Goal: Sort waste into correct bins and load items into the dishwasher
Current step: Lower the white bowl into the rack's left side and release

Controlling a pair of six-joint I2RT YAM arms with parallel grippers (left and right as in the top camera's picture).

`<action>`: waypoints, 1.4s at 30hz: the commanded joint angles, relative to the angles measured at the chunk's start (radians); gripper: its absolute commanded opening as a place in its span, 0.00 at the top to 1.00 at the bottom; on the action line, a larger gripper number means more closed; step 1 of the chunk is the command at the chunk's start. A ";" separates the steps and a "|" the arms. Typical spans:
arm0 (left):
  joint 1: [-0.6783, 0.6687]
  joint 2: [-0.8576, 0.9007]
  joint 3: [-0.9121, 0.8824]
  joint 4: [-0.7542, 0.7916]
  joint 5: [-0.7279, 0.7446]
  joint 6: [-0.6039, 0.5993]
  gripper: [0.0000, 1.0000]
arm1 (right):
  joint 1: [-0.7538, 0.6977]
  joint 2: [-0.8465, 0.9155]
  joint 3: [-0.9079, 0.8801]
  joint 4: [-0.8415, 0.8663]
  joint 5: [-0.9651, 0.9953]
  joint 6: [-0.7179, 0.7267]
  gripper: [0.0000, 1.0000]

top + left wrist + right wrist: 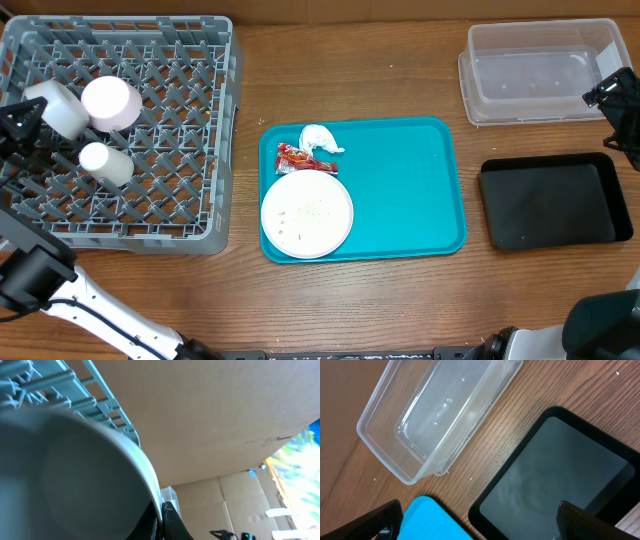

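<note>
No lettering, number or brand can be read anywhere. The crumpled red-and-white foil wrapper (295, 157) on the teal plastic tray (410, 190) carries print too small to make out, and faint marks on the brown cardboard sheet (265, 440) in the left wrist view are illegible.

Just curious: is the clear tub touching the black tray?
Apart. The right wrist view shows bare wooden table between the clear tub and the black tray.

rack (180, 150): grey lattice
leftmost cup (58, 108): white
other cups (110, 102): pinkish, white
tray (410, 190): teal
plate (307, 212): white, speckled
wrapper (295, 157): red
tissue (320, 139): white
upper-right bin (540, 70): clear
right bin (555, 200): black
table (350, 60): brown woodgrain
</note>
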 commanded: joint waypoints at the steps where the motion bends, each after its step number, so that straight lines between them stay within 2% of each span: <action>1: -0.020 0.032 -0.004 0.004 0.011 0.022 0.96 | -0.001 -0.002 0.013 0.003 0.000 0.001 0.00; 5: -0.024 0.032 -0.004 0.004 0.000 0.015 0.96 | -0.001 -0.002 0.013 0.003 0.000 0.001 0.00; 14: 0.019 0.032 -0.004 0.004 0.005 -0.080 0.94 | -0.001 -0.002 0.013 0.003 0.000 0.000 0.00; 15: 0.025 0.032 -0.004 0.004 0.005 -0.092 0.91 | -0.001 -0.002 0.013 0.003 0.000 0.000 0.00; 16: 0.030 0.032 -0.004 0.003 0.008 -0.097 0.82 | -0.001 -0.002 0.013 0.003 0.000 0.000 0.00; 18: 0.042 0.031 -0.004 0.003 0.016 -0.110 0.54 | -0.001 -0.002 0.013 0.003 0.000 0.000 0.00; 19: 0.047 0.030 -0.004 0.002 0.021 -0.110 0.30 | -0.001 -0.002 0.013 0.003 0.000 0.001 0.00; 20: 0.051 0.028 -0.004 -0.003 0.022 -0.110 0.00 | -0.001 -0.002 0.013 0.003 0.000 0.001 0.00; 25: 0.064 0.002 -0.004 -0.045 0.010 -0.110 0.00 | -0.001 -0.002 0.013 0.003 0.000 0.000 0.00; 27: 0.073 -0.021 -0.004 -0.086 -0.037 -0.109 0.00 | -0.001 -0.002 0.013 0.003 0.000 0.000 0.00; 30: 0.092 -0.072 -0.004 -0.188 -0.155 -0.079 0.00 | -0.001 -0.002 0.013 0.003 0.000 0.000 0.00; 32: 0.107 -0.125 -0.004 -0.312 -0.306 -0.025 0.00 | -0.001 -0.002 0.013 0.003 0.000 0.001 0.00; 35: 0.126 -0.214 -0.004 -0.485 -0.643 0.031 0.00 | -0.001 -0.002 0.013 0.003 0.000 0.001 0.00; 39: 0.136 -0.330 -0.004 -0.607 -1.123 0.049 0.00 | -0.001 -0.002 0.013 0.003 0.000 0.001 0.00; 42: 0.136 -0.398 -0.004 -0.648 -1.367 0.046 0.00 | -0.001 -0.002 0.013 0.003 0.000 0.001 0.00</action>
